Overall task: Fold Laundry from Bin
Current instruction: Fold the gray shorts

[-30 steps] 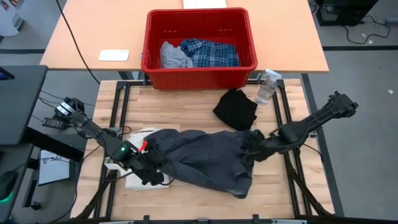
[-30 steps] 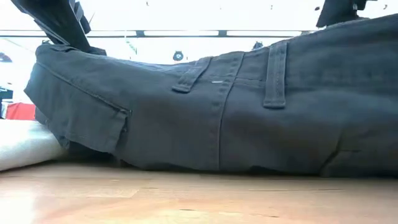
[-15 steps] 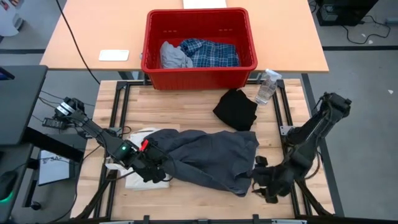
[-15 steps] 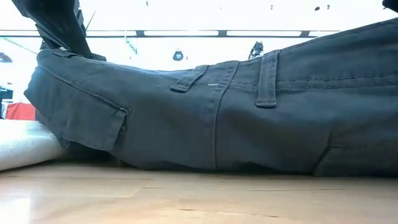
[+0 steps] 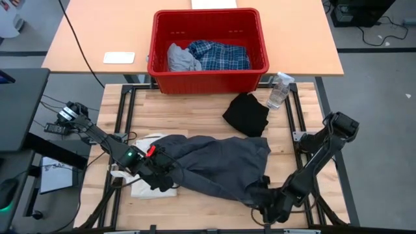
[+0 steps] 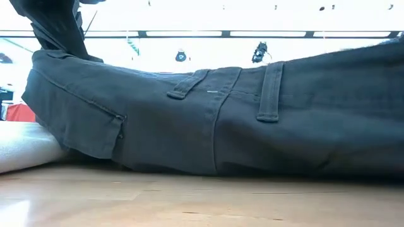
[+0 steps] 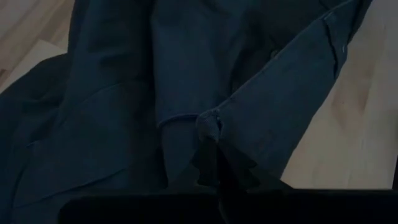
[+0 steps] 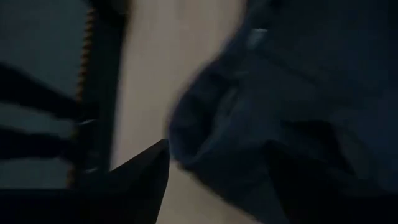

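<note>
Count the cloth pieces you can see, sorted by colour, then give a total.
Dark grey trousers: 1
Black garment: 1
Light grey piece, in the red bin: 1
Blue-and-white plaid shirt, in the bin: 1
Cream cloth under the trousers: 1
Total: 5

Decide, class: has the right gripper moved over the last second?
Yes. In the high view the right gripper has gone from mid-table, level with the dark grey garment's right edge, toward the table's near edge, away from the red bin.
</note>
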Tool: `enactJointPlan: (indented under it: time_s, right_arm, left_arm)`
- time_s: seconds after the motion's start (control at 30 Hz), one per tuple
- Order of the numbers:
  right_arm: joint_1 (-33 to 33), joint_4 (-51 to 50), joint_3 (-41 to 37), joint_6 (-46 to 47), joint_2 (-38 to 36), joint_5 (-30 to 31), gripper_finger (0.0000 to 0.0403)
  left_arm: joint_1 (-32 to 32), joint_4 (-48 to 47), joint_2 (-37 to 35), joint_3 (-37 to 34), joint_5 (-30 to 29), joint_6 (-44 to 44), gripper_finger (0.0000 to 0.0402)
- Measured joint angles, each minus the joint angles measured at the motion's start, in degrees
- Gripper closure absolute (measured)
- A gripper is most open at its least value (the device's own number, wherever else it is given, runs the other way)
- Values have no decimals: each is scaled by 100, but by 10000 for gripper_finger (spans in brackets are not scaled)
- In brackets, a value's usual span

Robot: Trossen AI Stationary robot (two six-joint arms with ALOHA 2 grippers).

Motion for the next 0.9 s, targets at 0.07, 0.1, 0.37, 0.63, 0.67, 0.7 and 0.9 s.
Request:
enactJointPlan:
  time_s: [0.07, 0.1, 0.37, 0.63, 0.67, 0.7, 0.9]
  right_arm:
    - [-1, -27, -1, 64, 114, 255, 147]
    - [-5, -18, -1, 60, 165, 347, 153]
    - [-268, -97, -1, 235, 150, -124, 339]
    - [-537, -1021, 482, -237, -931, 73, 382]
    - [-559, -1157, 603, -444, -1096, 234, 382]
    - [-566, -1284, 726, -656, -1264, 431, 382]
    - [-601, -1573, 1413, -2538, -2034, 1140, 383]
  left_arm:
    - [0, 0, 0, 0, 24, 0, 401]
    - [0, 0, 0, 0, 35, 0, 401]
    - [0, -1, -48, 0, 25, 31, 401]
    - [-13, 223, -507, 11, -361, 1021, 401]
    - [-13, 282, -571, 50, -442, 1263, 401]
    - [-13, 357, -646, 100, -497, 1542, 401]
    - [-21, 830, -884, 691, -694, 4014, 401]
